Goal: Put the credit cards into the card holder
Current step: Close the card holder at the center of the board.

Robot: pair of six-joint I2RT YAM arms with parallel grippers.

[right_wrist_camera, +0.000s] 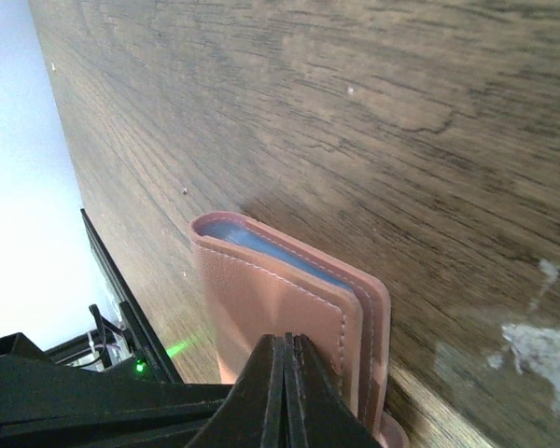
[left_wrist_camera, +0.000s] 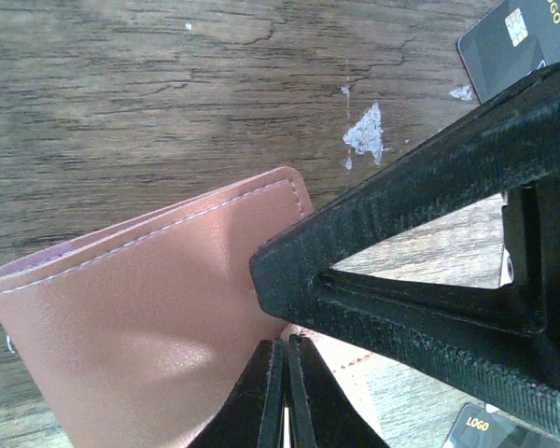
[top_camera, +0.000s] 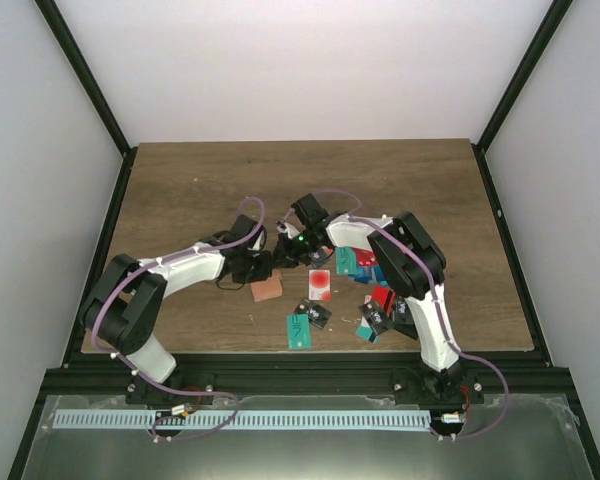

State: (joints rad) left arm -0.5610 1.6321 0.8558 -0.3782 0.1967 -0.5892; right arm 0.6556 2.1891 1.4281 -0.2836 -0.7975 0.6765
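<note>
Left claw and right claw were both pinched closed, tips at the wallet. Cards lay scattered nearby.

In the left wrist view the card holder runs off the frame at 6 and 9 o'clock. The closed left end effector covers part of it, and whether it pinches a flap cannot be told. A black card at 1 o'clock is cut by the edge. From above, cards under the right arm are half hidden, their print too small to read.
</note>
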